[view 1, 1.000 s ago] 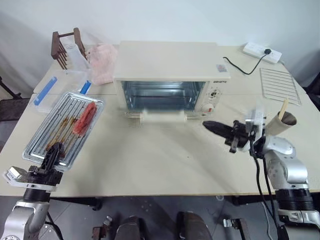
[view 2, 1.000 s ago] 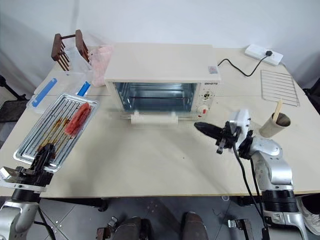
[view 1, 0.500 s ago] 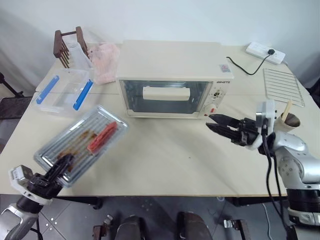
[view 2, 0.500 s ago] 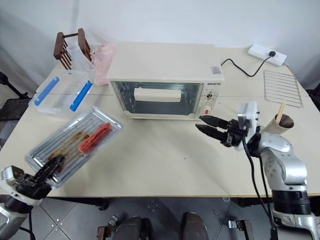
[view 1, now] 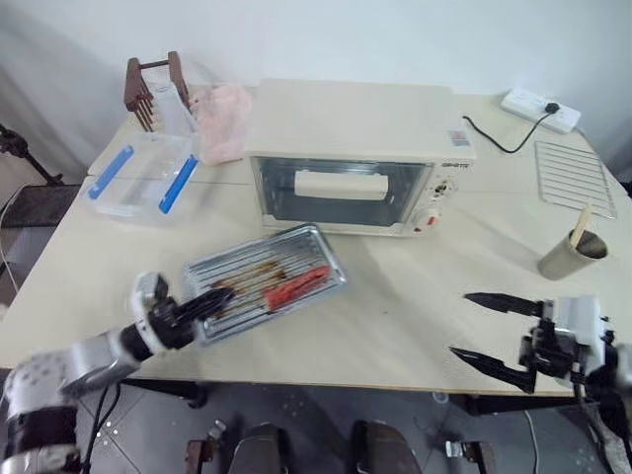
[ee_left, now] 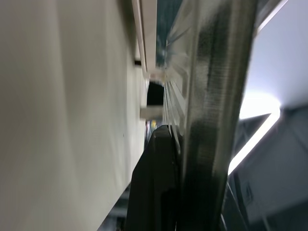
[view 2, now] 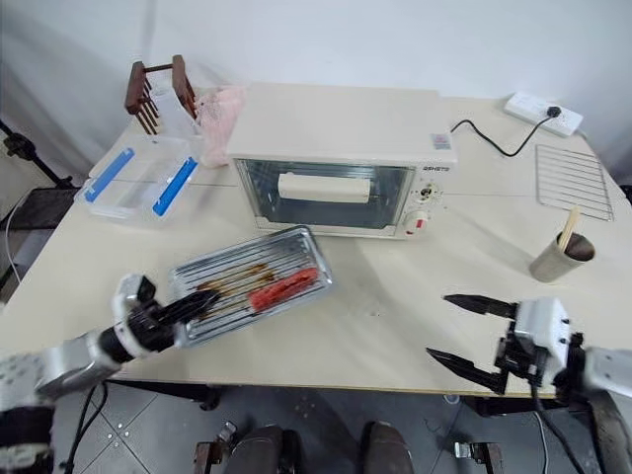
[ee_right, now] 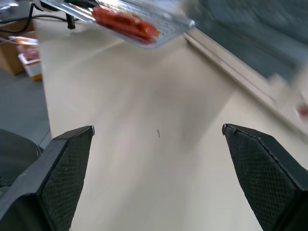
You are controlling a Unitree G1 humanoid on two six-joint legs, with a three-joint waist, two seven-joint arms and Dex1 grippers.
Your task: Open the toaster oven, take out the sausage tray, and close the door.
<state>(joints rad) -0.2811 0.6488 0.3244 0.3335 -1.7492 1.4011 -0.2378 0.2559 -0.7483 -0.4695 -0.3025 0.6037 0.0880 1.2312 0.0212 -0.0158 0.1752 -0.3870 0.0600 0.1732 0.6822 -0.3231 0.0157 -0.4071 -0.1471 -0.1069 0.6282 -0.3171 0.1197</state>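
Well, the door is shut, and my left hand grips the tray by its edge. My right hand hangs wide open, empty. Next I'd set the tray flat on the worktop.

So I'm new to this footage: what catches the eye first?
The sausage tray, gripped at one corner by the left end effector, sits before the toaster oven with its door shut. At the table's near right edge the right end effector gapes wide, empty.

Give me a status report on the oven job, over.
Left gripper shut on sausage tray, held in front of toaster oven. Right gripper open, empty. Door closed. Nothing in the way.
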